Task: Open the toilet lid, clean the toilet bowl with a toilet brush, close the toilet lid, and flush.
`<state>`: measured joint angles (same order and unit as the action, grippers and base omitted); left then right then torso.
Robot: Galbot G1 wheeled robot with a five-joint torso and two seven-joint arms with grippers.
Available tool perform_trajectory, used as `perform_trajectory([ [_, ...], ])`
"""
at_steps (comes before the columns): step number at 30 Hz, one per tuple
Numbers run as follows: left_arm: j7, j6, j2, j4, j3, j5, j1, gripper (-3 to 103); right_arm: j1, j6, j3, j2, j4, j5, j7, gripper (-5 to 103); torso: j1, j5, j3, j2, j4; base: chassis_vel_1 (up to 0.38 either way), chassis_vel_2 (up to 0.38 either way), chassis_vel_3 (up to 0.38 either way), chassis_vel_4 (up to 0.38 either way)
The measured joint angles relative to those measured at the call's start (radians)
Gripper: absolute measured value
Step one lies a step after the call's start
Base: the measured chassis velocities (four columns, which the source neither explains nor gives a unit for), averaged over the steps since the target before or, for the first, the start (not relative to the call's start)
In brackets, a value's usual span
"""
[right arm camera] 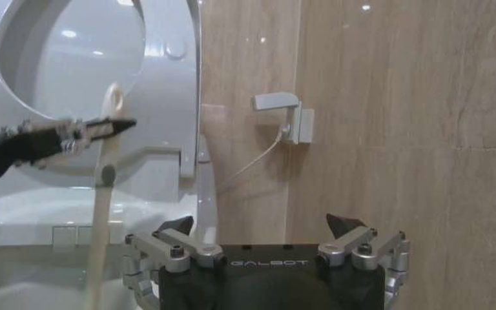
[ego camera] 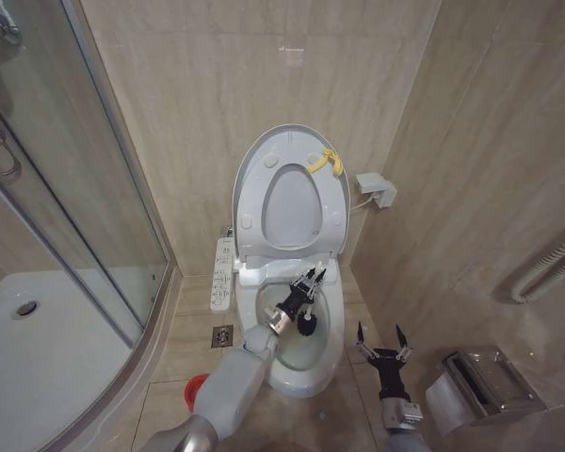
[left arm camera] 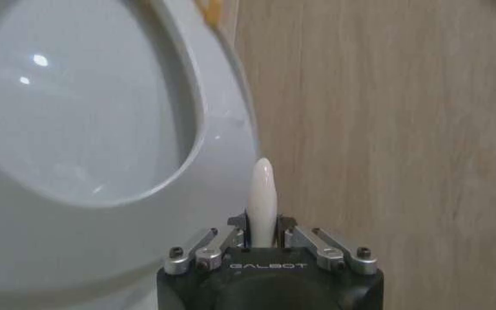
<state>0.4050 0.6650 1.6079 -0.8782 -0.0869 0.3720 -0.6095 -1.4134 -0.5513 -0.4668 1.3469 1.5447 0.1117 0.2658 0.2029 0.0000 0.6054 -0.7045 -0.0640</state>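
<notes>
Brush in the bowl — lid up

The left gripper (ego camera: pixel 311 279) clamped the toilet brush (ego camera: pixel 306 324) over the toilet bowl (ego camera: pixel 328 363); the toilet lid (ego camera: pixel 250 184) stood raised — the right gripper (ego camera: pixel 380 337) hung spread beside.

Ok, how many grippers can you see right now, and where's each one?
2. The left gripper is over the toilet bowl, shut on the toilet brush. The right gripper hangs open beside the bowl.

Toilet brush (ego camera: pixel 306 323) in toilet bowl (ego camera: pixel 325 363) (toilet lid (ego camera: pixel 254 188) upright behind).
</notes>
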Motion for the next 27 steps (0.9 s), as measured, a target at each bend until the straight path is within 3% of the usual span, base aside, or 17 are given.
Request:
perform_trajectory([
  [7,-0.088,-0.057,-0.005,-0.209,0.015,-0.006,-0.082,21,-0.014,-0.008,-0.014,-0.020,0.012,0.008,0.001,100,0.000,-0.0001,0.000,0.000,-0.0006,0.000,0.000,0.000,0.000],
  [9,-0.126,-0.089,-0.062,-0.297,0.032,-0.014,-0.129,21,-0.014,-0.011,-0.014,-0.027,0.011,0.013,0.002,100,0.000,-0.0004,0.000,0.000,-0.0003,0.000,0.000,0.000,0.000],
  [10,-0.126,-0.089,-0.062,-0.297,0.032,-0.014,-0.129,21,-0.014,-0.011,-0.014,-0.027,0.011,0.013,0.002,100,0.000,-0.0004,0.000,0.000,-0.0003,0.000,0.000,0.000,0.000],
  [13,-0.150,-0.104,-0.163,-0.348,0.064,-0.025,-0.186,21,-0.006,-0.011,-0.006,-0.028,0.010,0.015,0.001,100,0.000,-0.0001,0.000,0.000,0.0003,0.000,0.000,0.000,0.000],
  [20,-0.157,-0.107,-0.296,-0.417,0.140,-0.005,-0.292,21,0.014,-0.012,0.016,-0.026,-0.011,0.016,-0.003,100,0.000,-0.0006,0.000,0.000,0.0001,0.000,0.000,0.000,0.000],
  [27,-0.154,-0.113,-0.345,-0.465,0.178,0.011,-0.355,21,0.027,-0.013,0.035,-0.023,-0.020,0.015,-0.007,100,0.000,-0.0002,0.000,0.000,-0.0001,0.000,0.000,0.000,0.000],
])
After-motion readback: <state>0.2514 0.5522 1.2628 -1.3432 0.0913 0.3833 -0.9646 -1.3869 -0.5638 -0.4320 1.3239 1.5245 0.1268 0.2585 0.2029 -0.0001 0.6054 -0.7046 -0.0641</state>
